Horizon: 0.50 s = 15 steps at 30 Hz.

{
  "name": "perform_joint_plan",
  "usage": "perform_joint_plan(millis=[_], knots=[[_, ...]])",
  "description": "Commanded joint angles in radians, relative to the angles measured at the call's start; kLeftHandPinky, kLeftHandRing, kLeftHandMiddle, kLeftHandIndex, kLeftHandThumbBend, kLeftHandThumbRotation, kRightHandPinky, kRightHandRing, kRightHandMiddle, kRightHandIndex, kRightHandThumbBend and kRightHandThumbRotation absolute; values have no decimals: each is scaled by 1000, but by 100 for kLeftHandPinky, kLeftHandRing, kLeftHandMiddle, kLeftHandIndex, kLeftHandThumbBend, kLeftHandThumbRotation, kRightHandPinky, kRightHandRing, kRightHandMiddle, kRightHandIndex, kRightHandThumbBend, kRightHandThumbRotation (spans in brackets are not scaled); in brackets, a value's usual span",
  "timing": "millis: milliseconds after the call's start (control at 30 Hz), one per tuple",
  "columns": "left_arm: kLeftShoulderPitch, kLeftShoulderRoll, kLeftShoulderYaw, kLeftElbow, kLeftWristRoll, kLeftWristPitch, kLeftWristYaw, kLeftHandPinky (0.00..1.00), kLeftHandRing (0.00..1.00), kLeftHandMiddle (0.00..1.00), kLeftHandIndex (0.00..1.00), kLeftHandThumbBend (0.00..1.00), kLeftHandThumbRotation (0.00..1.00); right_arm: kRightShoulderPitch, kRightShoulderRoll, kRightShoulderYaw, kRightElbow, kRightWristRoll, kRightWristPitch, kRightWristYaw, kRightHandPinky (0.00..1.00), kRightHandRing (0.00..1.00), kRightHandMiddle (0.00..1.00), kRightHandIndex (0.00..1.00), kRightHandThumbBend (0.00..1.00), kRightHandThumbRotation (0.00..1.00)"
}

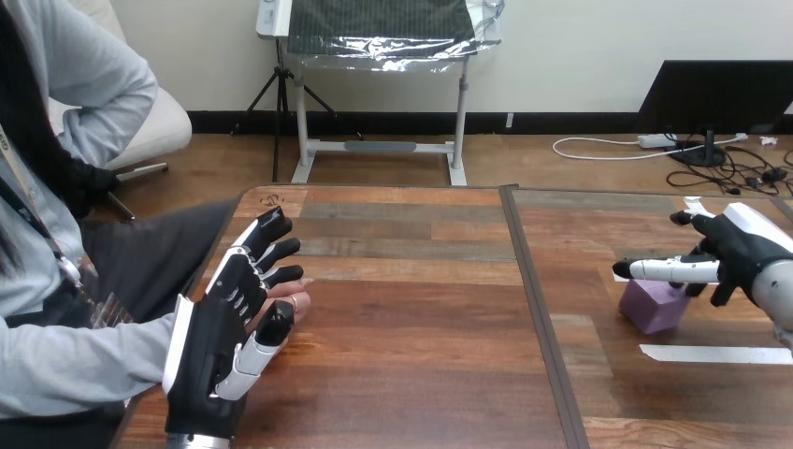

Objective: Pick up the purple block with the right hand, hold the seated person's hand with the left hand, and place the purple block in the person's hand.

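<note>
At table's right, pale purple block, cube-shaped, beneath right hand, fingers bent; left hand against person's hand, grip unclear.

The left hand stands well left of the table's centre seam, its back turned left, fingers nearly straight and fanned forward, thumb bent toward the seam; the right hand hangs well right of the seam, thumb stretched straight toward it, the other fingers bent downward; its silver forearm trails farther from the seam.
</note>
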Motion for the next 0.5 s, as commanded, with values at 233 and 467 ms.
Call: perform_joint_plan(millis=[233,467], knots=[[-23,-7,8,-38,-17,-25,-8,74,83,87,86,100,81,-14,27,17,4,-9,19,9,16,20,28,94,100,53],[-22,-6,9,-37,-19,-27,-13,74,83,87,86,100,81,-6,35,23,4,-10,24,15,13,18,26,94,100,52]])
